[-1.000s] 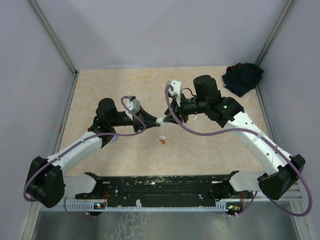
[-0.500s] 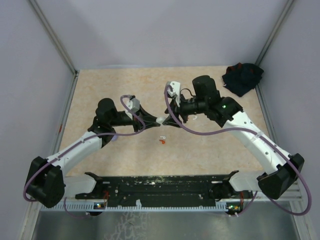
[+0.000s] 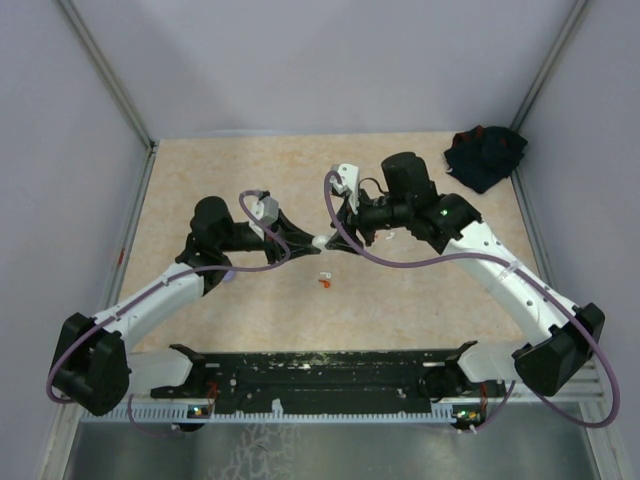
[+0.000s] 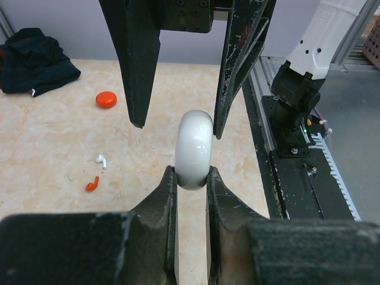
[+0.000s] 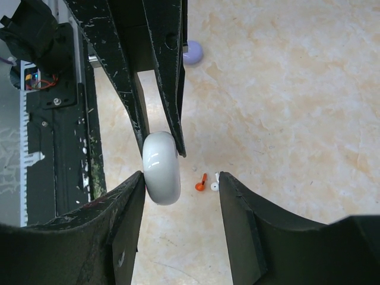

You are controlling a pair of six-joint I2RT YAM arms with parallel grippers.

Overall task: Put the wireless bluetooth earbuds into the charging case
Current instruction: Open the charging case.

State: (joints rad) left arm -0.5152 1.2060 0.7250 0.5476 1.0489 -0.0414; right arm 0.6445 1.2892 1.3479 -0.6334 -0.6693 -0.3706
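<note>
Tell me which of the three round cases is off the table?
The white case, pinched on edge in the left gripper. The orange case and the lavender case both lie on the table.

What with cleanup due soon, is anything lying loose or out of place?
An orange earbud and a white earbud lie loose on the table, out of any case; a dark cloth sits crumpled in the far right corner. Nothing looks broken.
</note>
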